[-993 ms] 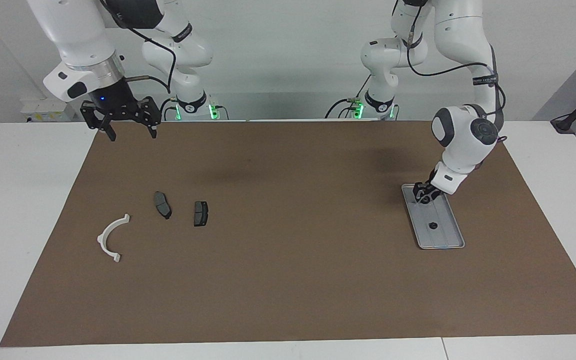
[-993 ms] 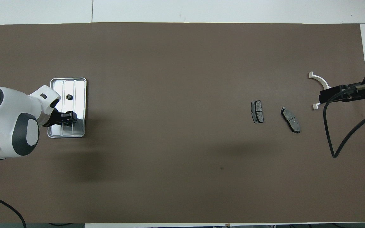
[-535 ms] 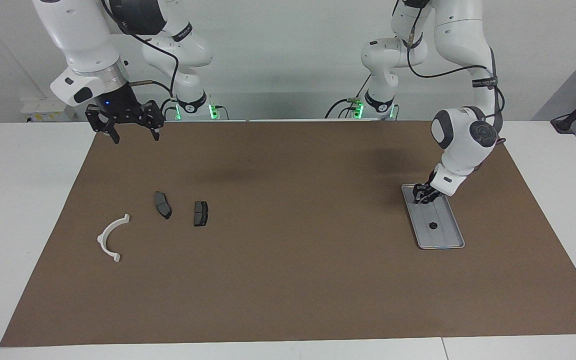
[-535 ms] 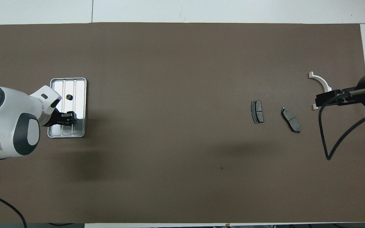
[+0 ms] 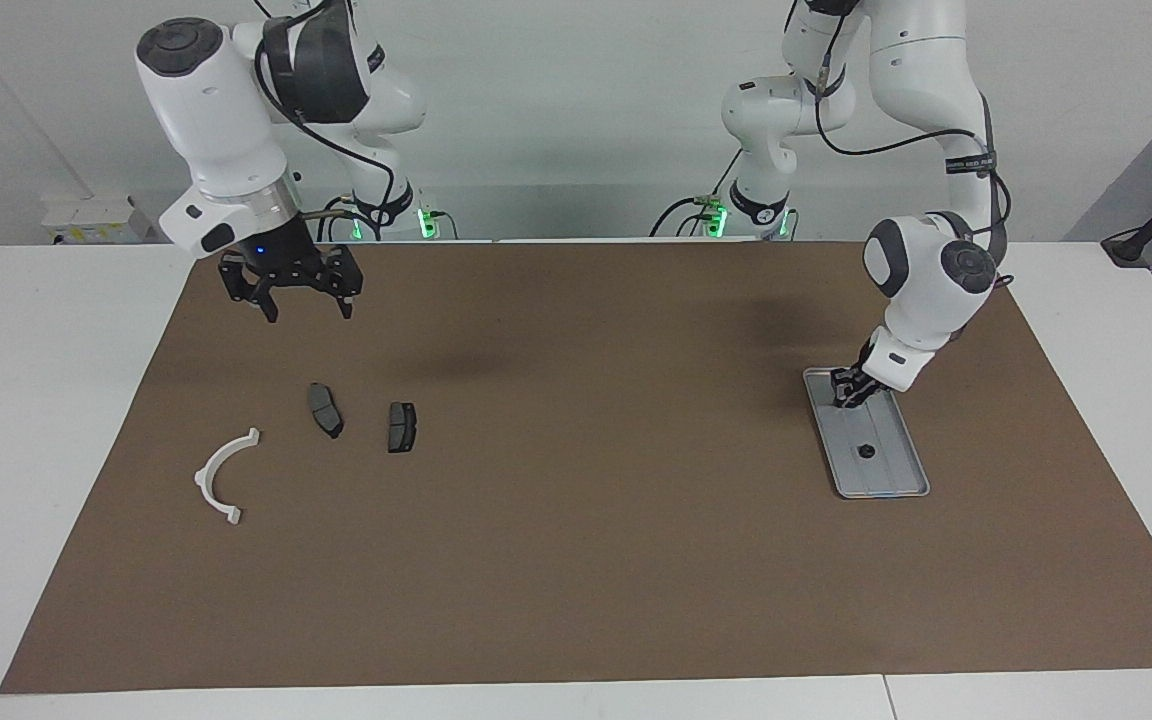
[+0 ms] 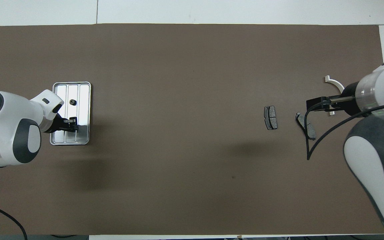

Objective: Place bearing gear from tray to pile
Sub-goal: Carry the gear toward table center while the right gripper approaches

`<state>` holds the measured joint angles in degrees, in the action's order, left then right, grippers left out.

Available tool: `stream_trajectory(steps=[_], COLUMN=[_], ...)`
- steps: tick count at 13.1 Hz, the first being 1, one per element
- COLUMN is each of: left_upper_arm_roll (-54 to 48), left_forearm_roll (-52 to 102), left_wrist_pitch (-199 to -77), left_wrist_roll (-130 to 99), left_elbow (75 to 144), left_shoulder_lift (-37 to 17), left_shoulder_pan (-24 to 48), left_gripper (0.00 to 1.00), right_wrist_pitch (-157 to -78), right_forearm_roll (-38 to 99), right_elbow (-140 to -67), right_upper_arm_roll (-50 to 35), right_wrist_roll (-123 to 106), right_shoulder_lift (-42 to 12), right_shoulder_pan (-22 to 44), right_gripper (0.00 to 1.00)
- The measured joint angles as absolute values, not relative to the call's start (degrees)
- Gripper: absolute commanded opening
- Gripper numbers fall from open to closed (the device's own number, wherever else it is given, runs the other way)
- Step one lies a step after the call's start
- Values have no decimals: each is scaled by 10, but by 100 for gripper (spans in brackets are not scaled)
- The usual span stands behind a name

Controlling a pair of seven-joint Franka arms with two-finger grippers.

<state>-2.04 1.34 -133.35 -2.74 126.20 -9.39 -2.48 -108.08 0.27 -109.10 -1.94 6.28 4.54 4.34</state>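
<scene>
Tray [image 5: 911, 490]: left gripper [image 5: 848, 392] down inside for gear [image 5: 865, 451], grip unclear | right gripper [image 5: 308, 313] spread, moving upper frame by pile [image 5: 326, 410]

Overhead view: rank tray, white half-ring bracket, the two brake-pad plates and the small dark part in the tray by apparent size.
1. Tray
2. White half-ring bracket, partly covered by the right arm, so rank unsure
3. The two brake-pad plates, about alike
4. Small dark part

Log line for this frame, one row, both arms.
left gripper: down in tray, end nearer robots | small dark part: loose in tray | right gripper: open, raised over mat by pile
</scene>
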Motion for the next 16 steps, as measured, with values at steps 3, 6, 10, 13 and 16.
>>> stream_trajectory(steps=[3,6,10,13,16], left_upper_arm_roll=[-25,-29,-32,-31,-30], left_forearm_roll=[15,20,27,27,27], left_wrist_pitch=[-1257,-1199,-1214,-1224,-1269], left_wrist_roll=[-100,-250,-435,-540,-605], left_elbow=[1190,1115,1084,1051,1024], left_shoulder_lift=[-93,-95,-113,-153,-223], left_shoulder_pan=[2,85,205,284,341], left_gripper=[0,0,0,0,0], right_wrist_pitch=[-1140,-1181,-1209,-1210,-1211], right_forearm_roll=[3,3,3,3,3], right_elbow=[-1123,-1136,-1136,-1135,-1135], right_upper_arm_roll=[-20,-21,-22,-20,-20], right_wrist_roll=[120,178,227,227,227], right_shoulder_lift=[33,3,-26,-26,-26], right_shoulder_pan=[71,94,109,109,109], right_gripper=[100,100,100,100,100])
